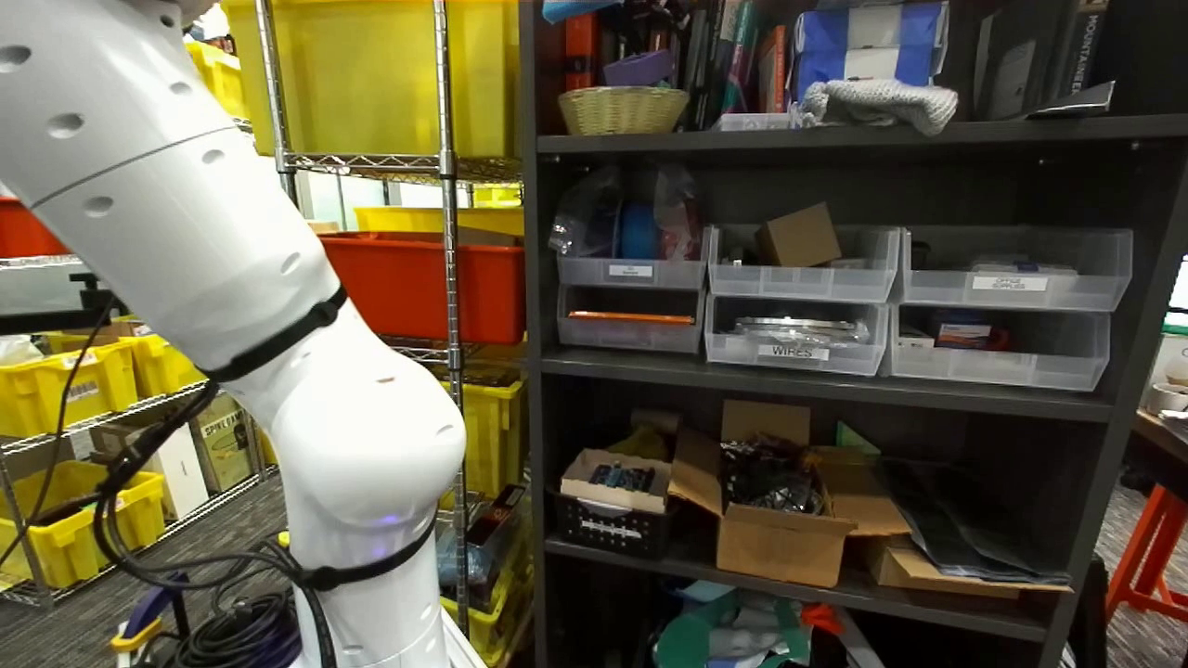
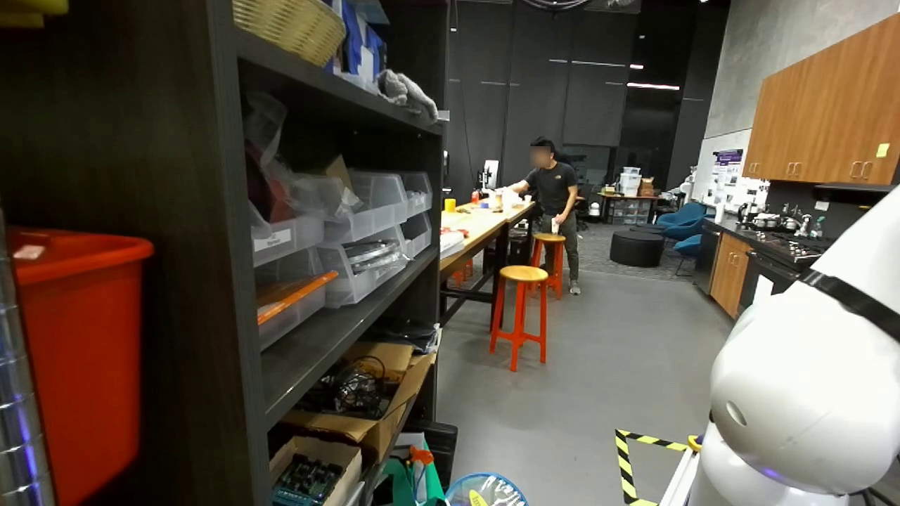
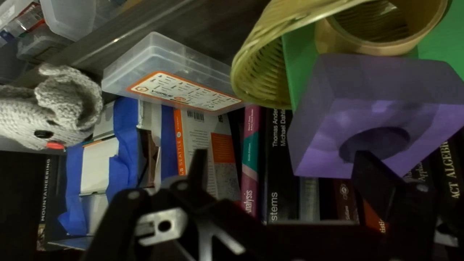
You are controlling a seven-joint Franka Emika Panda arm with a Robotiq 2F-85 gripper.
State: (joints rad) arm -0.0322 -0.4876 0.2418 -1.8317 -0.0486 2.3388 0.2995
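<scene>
Dark grey shelving (image 1: 928, 181) stands across from me, with a yellow bin (image 1: 362, 74) and a red bin (image 1: 394, 288) on the wire rack (image 1: 451, 260) to its left; far off, a man (image 2: 552, 190) stands at a long table (image 2: 471, 221). Between me and the shelves, on the left, rises the white arm (image 1: 371, 436). Up on the top shelf (image 1: 1021, 131), towards its left end, a purple block (image 3: 377, 108) shows above the rim of a wicker basket (image 1: 624, 111); seen from the wrist, it has a round hollow in its face, and a green panel (image 3: 301, 61) and a tan ring (image 3: 380, 48) sit just beside it. That's where the black gripper (image 3: 281, 156) is too, its fingers spread wide, one of them crossing in front of the hollow; whether it touches the block I can't tell. Right of the basket lies a clear plastic case (image 3: 174, 72), then a grey knitted toy (image 3: 58, 108), with books (image 3: 250, 152) standing behind. Clear bins (image 1: 803, 281) sit on the shelf below (image 1: 631, 369).
</scene>
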